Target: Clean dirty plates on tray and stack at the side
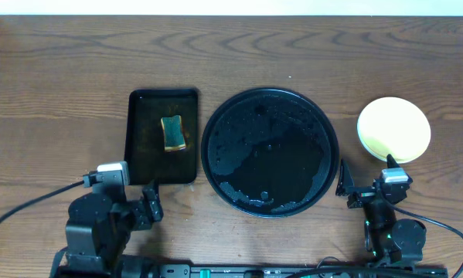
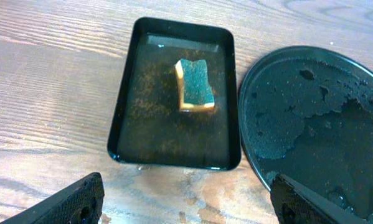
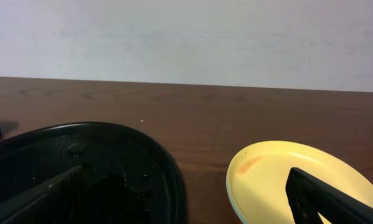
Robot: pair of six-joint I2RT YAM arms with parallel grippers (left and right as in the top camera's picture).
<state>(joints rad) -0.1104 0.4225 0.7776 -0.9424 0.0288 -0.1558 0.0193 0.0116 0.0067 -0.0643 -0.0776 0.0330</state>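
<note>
Plates [image 1: 393,128], yellow on top, look stacked on the desk [image 1: 61,77] at frame right, off the wet round tray [image 1: 285,147]. Probably light, stiff plastic, slippery if damp, so pinch the rim. Left gripper [image 2: 186,211] and right gripper [image 3: 186,199] both released, empty. Tray rim sits near the stack's left; open desk above.

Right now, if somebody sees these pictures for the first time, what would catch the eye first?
The large round black tray in the middle of the table stands out first: it is wet and glossy, with no plate on it. To its right a pale yellow plate lies on the wood, and to its left a smaller rectangular tray holds a green-and-yellow sponge.
</note>
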